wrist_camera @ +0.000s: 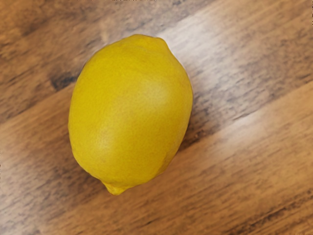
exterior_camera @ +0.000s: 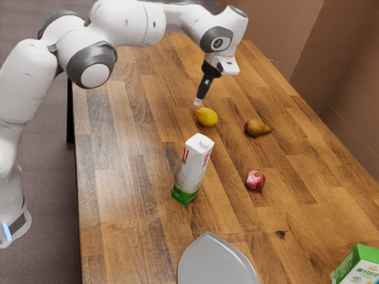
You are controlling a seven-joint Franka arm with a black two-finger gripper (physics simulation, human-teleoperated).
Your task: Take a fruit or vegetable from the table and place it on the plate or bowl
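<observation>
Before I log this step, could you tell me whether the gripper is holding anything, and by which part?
Nothing is held: the gripper hovers just above the lemon, which lies untouched on the table.

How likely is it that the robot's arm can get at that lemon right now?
Probably yes. The hand hangs just above the lemon, which lies alone on the bare table. The carton and the pear sit well clear of it.
</observation>
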